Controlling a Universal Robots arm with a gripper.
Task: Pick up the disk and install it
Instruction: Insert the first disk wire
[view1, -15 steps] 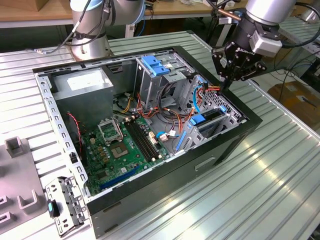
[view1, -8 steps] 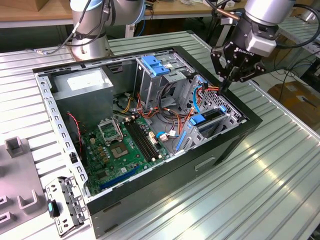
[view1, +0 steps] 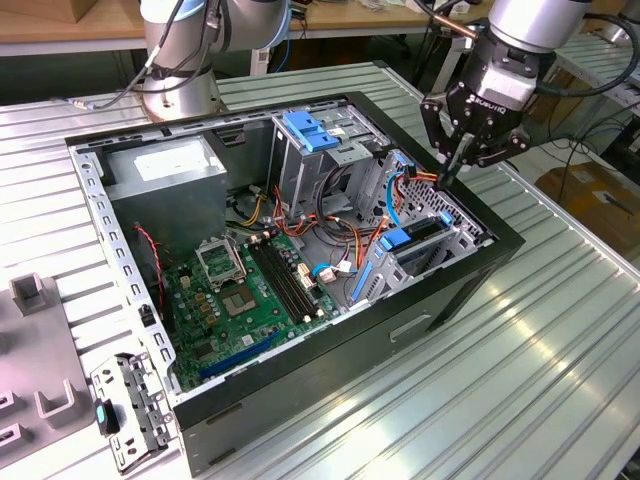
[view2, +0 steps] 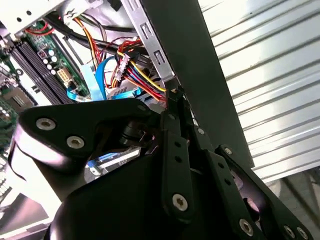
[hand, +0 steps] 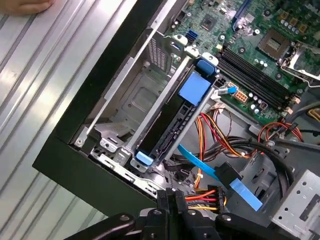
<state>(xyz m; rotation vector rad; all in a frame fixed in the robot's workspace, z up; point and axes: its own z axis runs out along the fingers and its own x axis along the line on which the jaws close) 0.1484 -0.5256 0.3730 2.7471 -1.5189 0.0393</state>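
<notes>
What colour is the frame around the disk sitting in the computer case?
Bright blue around a dark body, clearest in the first wrist view: the disk.

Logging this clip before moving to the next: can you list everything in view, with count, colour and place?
computer case: one, black, open on the ribbed metal table.
disk: one, dark in a blue carrier, seated in the drive bay at the case's corner, at the exterior view's right.
motherboard: one, green, on the case floor.
drive cage: one, grey with a blue latch, upright mid-case.
power supply: one, grey, in the far corner at the exterior view's left.
cables: several, orange, red, yellow, black and light blue, beside the disk.
bracket: one, grey, on the table outside the case.
hand: one, black, above the case's edge near the disk, holding a cable.
</notes>
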